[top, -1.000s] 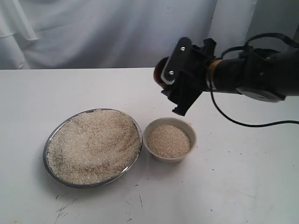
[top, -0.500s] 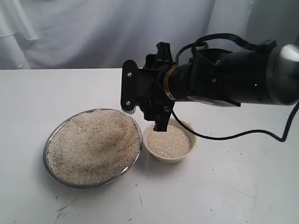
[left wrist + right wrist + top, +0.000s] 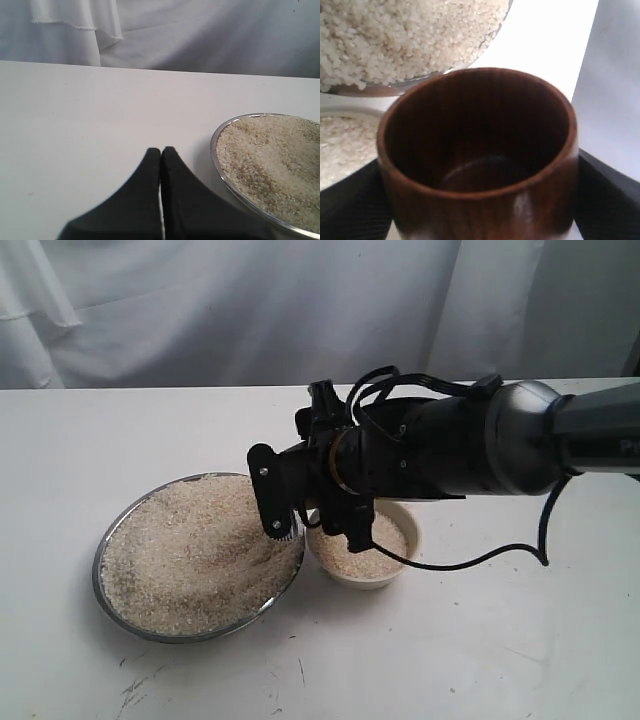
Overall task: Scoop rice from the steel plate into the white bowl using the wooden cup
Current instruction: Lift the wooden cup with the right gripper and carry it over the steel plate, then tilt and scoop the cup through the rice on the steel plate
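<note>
My right gripper (image 3: 312,515) stands wide, clamped around the empty wooden cup (image 3: 480,165). It's low over the spot where the steel plate (image 3: 185,638) rim sits just beside the white bowl (image 3: 370,580). Rice (image 3: 190,550) in both. Open table (image 3: 480,640) spreads around them. Left gripper (image 3: 161,155) is pinched together, holding nothing, well away from the plate.
</note>
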`<act>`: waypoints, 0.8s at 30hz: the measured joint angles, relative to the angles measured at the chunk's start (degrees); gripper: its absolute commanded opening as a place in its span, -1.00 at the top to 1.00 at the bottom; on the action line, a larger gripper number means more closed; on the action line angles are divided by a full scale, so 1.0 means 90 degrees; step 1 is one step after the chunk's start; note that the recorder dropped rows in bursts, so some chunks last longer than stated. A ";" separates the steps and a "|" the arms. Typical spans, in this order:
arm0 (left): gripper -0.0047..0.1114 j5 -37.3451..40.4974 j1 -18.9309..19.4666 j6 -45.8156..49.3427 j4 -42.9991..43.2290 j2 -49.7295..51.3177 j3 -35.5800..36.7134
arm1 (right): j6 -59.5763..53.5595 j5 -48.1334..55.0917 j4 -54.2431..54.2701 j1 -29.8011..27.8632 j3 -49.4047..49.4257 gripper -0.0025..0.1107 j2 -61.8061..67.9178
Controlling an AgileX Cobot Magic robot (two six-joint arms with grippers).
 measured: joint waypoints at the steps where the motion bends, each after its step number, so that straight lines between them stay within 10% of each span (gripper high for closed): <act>1: 0.92 0.0000 0.0000 0.0000 0.0000 0.0000 0.0000 | -0.0062 0.0037 -0.0057 0.0027 -0.0127 0.96 0.0047; 24: 0.92 0.0000 0.0000 0.0000 0.0000 0.0000 0.0000 | -0.2310 0.0488 -0.0432 0.0591 -0.1561 0.96 0.1377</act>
